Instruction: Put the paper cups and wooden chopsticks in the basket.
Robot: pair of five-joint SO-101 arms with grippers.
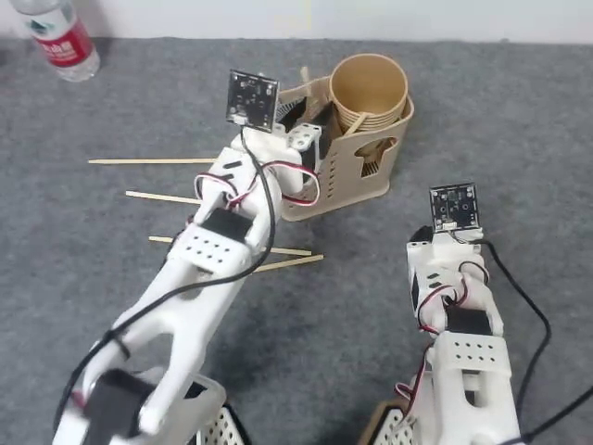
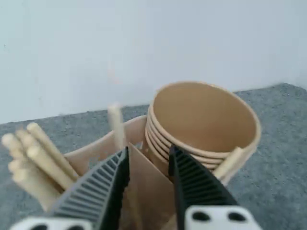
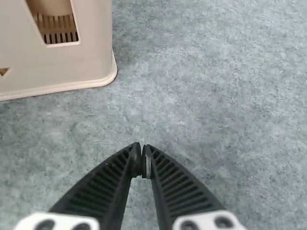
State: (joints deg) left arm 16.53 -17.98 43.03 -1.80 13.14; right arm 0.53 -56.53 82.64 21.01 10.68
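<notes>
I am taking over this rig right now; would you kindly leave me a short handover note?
Left gripper: open, above the basket, over its divider.
Right gripper: shut, empty, low over the grey mat beside the basket.
Done: the stacked paper cups sit in the basket; several wooden chopsticks stand in its other compartment.
Left: four chopsticks lie loose on the mat outside the basket.
</notes>
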